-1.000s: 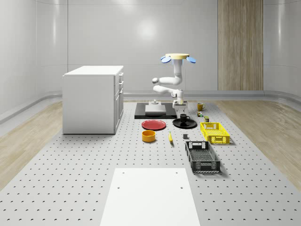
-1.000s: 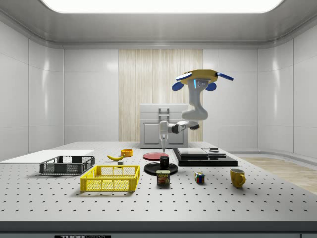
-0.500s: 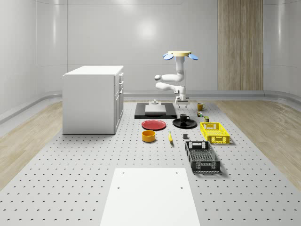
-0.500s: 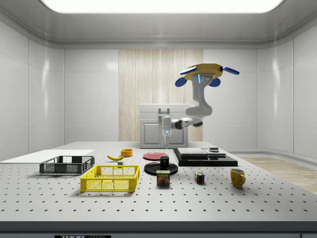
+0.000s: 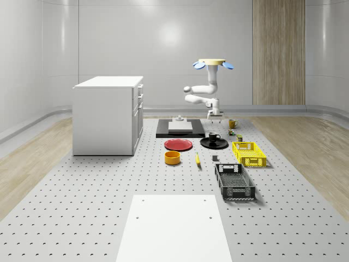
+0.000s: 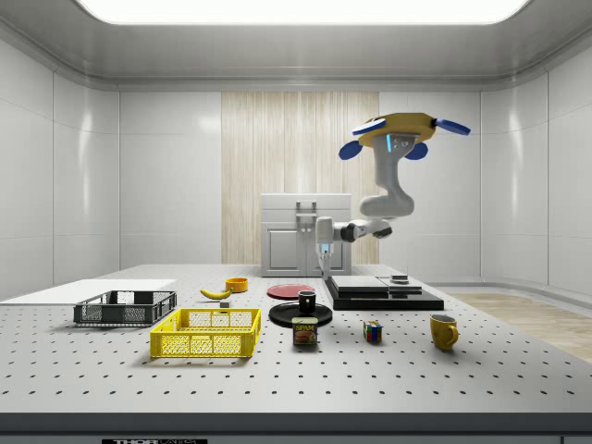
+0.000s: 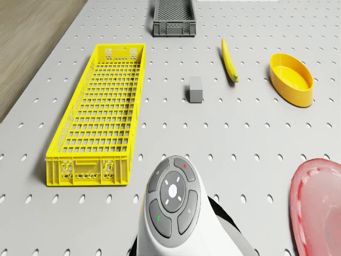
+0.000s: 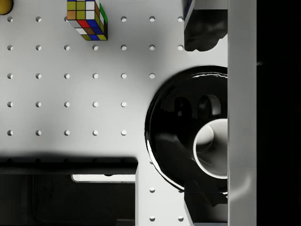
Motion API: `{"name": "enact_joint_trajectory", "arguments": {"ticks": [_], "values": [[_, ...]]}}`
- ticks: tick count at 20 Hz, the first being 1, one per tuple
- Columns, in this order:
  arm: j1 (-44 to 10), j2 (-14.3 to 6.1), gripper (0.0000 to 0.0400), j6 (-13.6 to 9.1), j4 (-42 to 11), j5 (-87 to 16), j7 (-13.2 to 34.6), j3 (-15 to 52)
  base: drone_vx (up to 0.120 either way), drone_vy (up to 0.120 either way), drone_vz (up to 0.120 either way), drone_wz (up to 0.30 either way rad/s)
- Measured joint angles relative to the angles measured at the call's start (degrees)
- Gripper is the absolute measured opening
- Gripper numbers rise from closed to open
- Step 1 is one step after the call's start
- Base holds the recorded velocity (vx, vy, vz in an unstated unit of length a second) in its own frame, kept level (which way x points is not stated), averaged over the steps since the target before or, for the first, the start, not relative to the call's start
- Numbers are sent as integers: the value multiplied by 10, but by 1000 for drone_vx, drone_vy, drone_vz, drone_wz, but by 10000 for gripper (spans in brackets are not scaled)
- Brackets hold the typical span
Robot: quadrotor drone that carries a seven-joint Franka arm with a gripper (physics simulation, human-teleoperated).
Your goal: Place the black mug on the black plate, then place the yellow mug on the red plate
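Note:
The black mug (image 5: 213, 137) stands upright on the black plate (image 5: 220, 144), also seen from the side as mug (image 6: 306, 301) and plate (image 6: 285, 316). The drone (image 5: 212, 63) hovers above the table's far end. Its arm bends down to the gripper (image 5: 214, 115), which hangs open well above the mug (image 8: 214, 148) with nothing between its fingers (image 8: 203, 35). The yellow mug (image 5: 232, 124) sits on the table beyond the black plate, toward the whole-scene view's right. The red plate (image 5: 179, 144) lies bare beside the black plate.
A yellow crate (image 7: 101, 114), a black crate (image 7: 175, 18), a banana (image 7: 229, 61), a yellow bowl (image 7: 291, 80) and a small grey block (image 7: 195, 89) lie nearby. A Rubik's cube (image 8: 87, 19) and a black platform (image 5: 180, 129) flank the plates. A white cabinet (image 5: 109, 114) stands at the whole-scene view's left.
The drone and arm rose and drifted toward the whole-scene view's right. The gripper lifted away from the black mug, which stays on the black plate.

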Motion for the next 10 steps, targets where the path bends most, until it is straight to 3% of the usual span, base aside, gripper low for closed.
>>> {"name": "enact_joint_trajectory", "arguments": {"ticks": [10], "values": [[1,2,400,-2,0,-1,-1,0,-120,120,0,0]]}}
